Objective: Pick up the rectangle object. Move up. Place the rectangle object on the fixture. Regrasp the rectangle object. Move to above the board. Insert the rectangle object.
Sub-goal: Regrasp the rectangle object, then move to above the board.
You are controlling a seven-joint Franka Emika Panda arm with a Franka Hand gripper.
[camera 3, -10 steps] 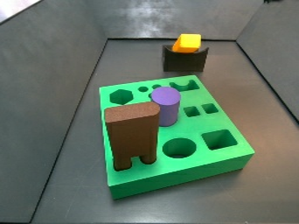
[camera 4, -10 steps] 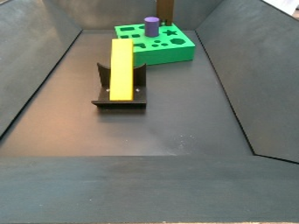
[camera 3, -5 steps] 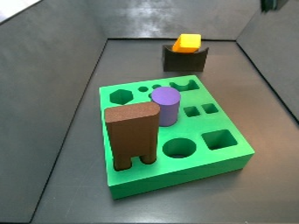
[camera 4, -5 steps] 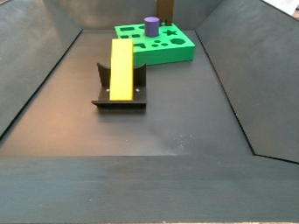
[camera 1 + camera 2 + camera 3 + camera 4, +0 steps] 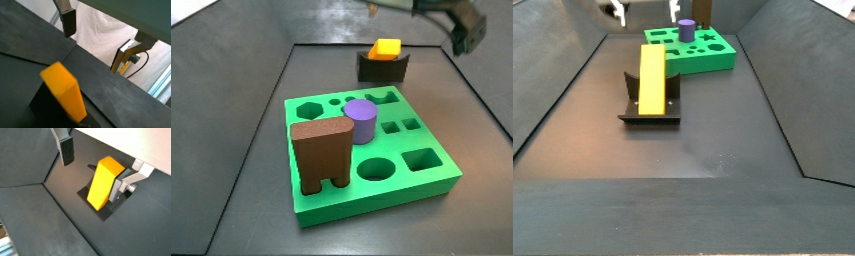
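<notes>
Only blurred bits of the gripper (image 5: 647, 10) poke in at the top edge in both side views, most of it cut off. In both wrist views its fingers (image 5: 65, 150) stand wide apart with nothing between them. The rectangle object (image 5: 651, 78) lies below, resting tilted on the fixture (image 5: 649, 108), clear of both pads. Beyond sits the board (image 5: 696, 50), the brown block (image 5: 321, 153) and purple cylinder (image 5: 361, 121) standing in it.
</notes>
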